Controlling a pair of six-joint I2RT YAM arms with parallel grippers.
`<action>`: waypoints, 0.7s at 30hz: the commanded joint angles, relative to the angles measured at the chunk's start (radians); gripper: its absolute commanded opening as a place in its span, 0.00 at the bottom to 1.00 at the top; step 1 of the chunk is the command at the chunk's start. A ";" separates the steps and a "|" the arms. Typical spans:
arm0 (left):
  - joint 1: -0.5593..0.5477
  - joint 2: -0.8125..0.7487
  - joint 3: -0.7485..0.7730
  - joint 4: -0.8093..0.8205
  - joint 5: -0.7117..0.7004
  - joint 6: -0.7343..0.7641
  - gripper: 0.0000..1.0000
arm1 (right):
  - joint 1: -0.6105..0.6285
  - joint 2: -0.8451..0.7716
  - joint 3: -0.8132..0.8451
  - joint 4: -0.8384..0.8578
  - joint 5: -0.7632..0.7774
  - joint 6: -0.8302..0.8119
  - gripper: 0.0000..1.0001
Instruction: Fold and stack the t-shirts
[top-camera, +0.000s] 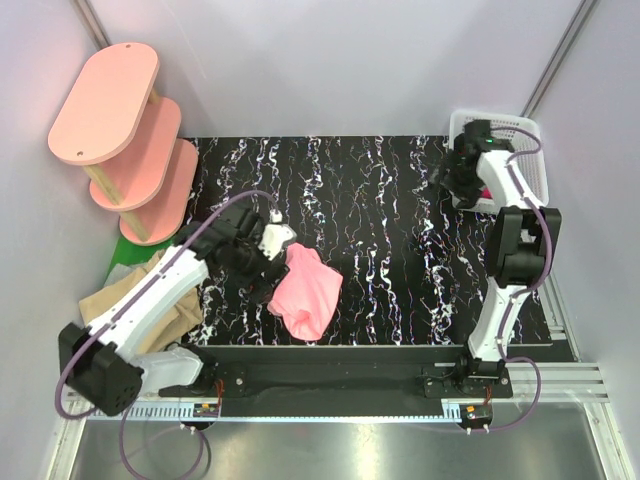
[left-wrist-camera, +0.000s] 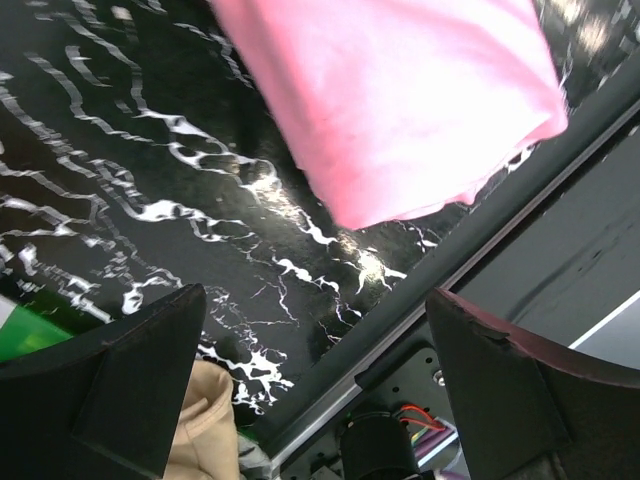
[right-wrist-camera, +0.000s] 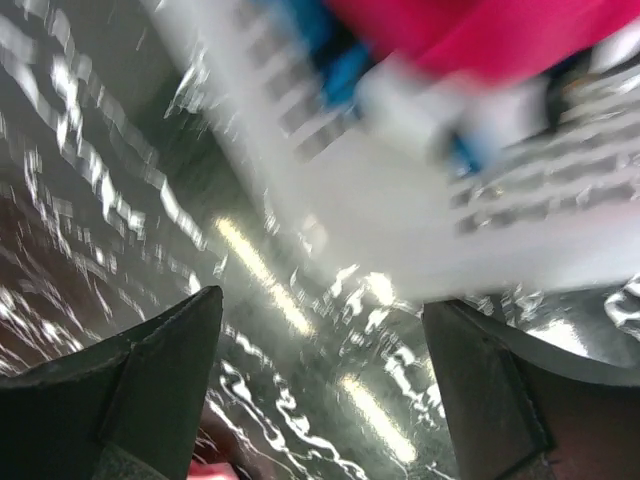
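Observation:
The salmon-pink t-shirt (top-camera: 306, 289) lies crumpled on the black marbled table (top-camera: 400, 260), left of centre. It fills the top of the left wrist view (left-wrist-camera: 400, 100). My left gripper (top-camera: 262, 272) is open and empty just left of it (left-wrist-camera: 315, 400). The tan-beige t-shirt (top-camera: 125, 305) lies on the table's front left corner and shows low in the left wrist view (left-wrist-camera: 205, 420). The magenta-red t-shirt (top-camera: 487, 192) lies in the white lattice basket (top-camera: 525, 135). My right gripper (top-camera: 458, 185) is open and empty at the basket's left side (right-wrist-camera: 320, 400), the shirt (right-wrist-camera: 480, 30) blurred above it.
Pink oval shelf boards (top-camera: 120, 130) stand at the far left corner, with a green object (top-camera: 125, 250) below them. The basket's white wall (right-wrist-camera: 420, 200) is close in front of my right fingers. The table's front rail (left-wrist-camera: 520, 200) runs near my left gripper.

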 joint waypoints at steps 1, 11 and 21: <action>-0.053 0.089 -0.017 0.035 -0.053 0.024 0.96 | 0.251 -0.202 -0.058 0.040 -0.002 -0.066 0.89; -0.056 0.268 0.012 0.135 -0.016 -0.019 0.44 | 0.611 -0.513 -0.520 0.152 -0.085 -0.008 0.69; -0.068 0.391 0.102 0.043 0.231 0.014 0.50 | 0.618 -0.668 -0.631 0.153 -0.059 0.012 0.68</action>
